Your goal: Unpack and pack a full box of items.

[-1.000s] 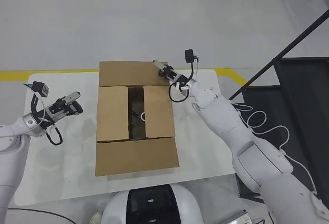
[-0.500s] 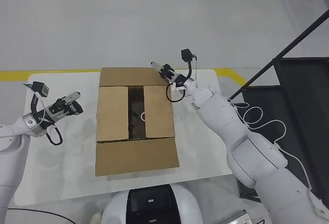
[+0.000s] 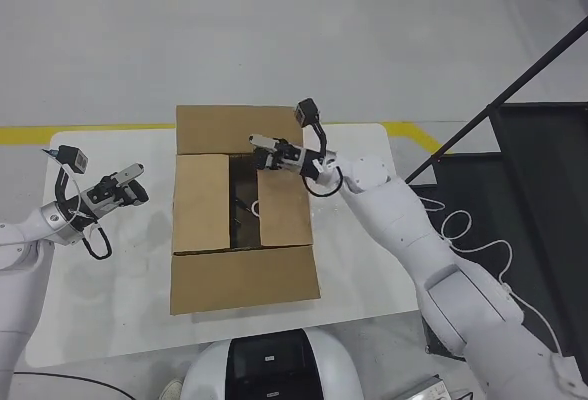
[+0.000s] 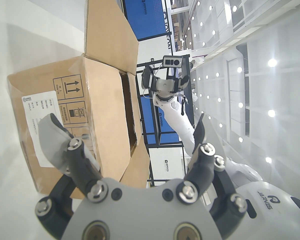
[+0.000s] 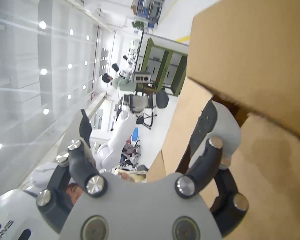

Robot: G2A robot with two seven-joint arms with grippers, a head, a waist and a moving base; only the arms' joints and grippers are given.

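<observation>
One cardboard box (image 3: pixel 244 282) sits on the middle of the white table (image 3: pixel 104 300). It has four flaps. The far and near ones are splayed outward, and the two side ones lie nearly flat over the opening with a dark slot (image 3: pixel 242 200) between them (what lies inside is too dim to count). There are two grippers. The right gripper (image 3: pixel 257 143) hangs over the far end of that slot, at the corner of the right-hand flap. The left gripper (image 3: pixel 134 186) hovers above bare table, well apart from the box's left wall.

The right wrist view adds what the top view cannot. The right gripper (image 5: pixel 147 112) is spread wide and holds nothing, with one finger pad (image 5: pixel 210 123) close against a cardboard flap edge; I cannot tell if they touch. In the left wrist view the left gripper (image 4: pixel 125 121) is likewise spread and empty. It faces the box's side wall, which carries a white label (image 4: pixel 37 116) and printed handling marks (image 4: pixel 68 87).
</observation>
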